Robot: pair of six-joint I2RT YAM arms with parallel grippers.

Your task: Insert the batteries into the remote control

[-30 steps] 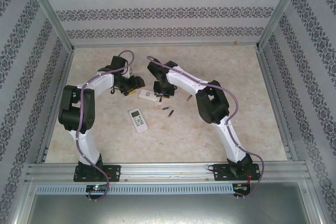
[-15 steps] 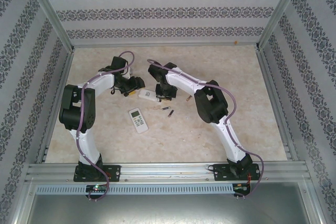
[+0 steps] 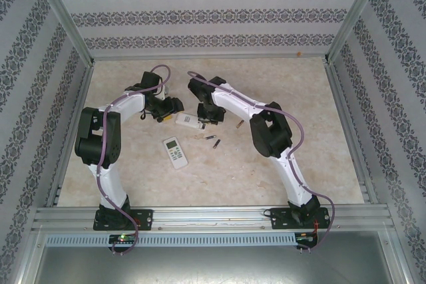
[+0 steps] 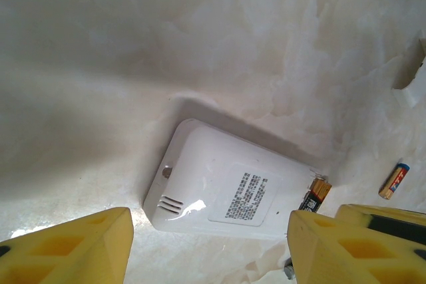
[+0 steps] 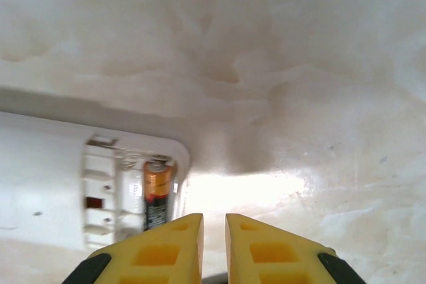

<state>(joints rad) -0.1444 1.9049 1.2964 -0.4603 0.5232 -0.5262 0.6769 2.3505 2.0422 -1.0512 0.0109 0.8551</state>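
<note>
Right pincer (image 5: 214, 223), seated battery (image 5: 157, 194) just beside

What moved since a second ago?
The right gripper slid a little to the right, past the end of the upper remote. It grabbed and dropped nothing. The left gripper, that remote, the other remote and the loose batteries stayed put.
</note>
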